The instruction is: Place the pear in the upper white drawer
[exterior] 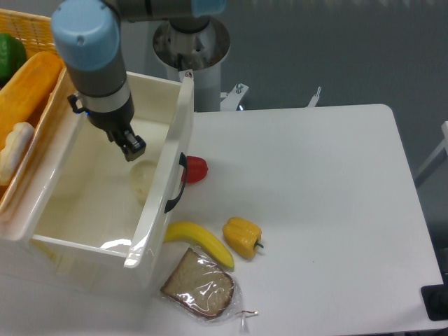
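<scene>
The pear, pale and round, lies on the floor of the upper white drawer, close against the inside of its front panel with the black handle. The drawer is pulled out and open at the top. My gripper hangs inside the drawer, above and slightly left of the pear, apart from it. Its dark fingers point down and look open with nothing between them.
A wicker basket holding a green pepper and bread stands left of the drawer. On the table right of the drawer lie a red fruit, a banana, a yellow bell pepper and wrapped bread.
</scene>
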Controlling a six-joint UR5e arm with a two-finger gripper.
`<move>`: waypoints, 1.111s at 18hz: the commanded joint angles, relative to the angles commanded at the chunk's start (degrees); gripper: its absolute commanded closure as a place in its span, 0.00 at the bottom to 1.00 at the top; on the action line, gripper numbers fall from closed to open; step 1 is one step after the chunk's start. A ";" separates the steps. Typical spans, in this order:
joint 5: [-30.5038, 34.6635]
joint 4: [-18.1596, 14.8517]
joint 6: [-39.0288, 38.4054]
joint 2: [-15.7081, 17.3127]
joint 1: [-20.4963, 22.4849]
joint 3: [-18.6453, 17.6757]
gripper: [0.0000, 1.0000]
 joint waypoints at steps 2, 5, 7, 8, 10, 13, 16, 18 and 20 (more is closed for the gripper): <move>-0.96 0.98 2.18 0.96 2.90 0.00 0.28; -2.81 1.24 5.71 1.84 8.52 -0.17 0.09; -2.81 3.25 5.63 1.85 11.69 -0.35 0.00; -2.90 3.96 5.54 1.85 13.01 -0.70 0.00; -2.81 4.14 5.71 1.50 15.47 -1.23 0.00; -2.38 5.37 9.03 -1.04 19.87 -2.89 0.00; 0.34 7.47 16.41 -5.34 22.33 -5.09 0.00; 1.75 9.84 18.19 -8.60 23.74 -4.92 0.00; 1.76 11.96 18.10 -11.50 24.62 -4.57 0.00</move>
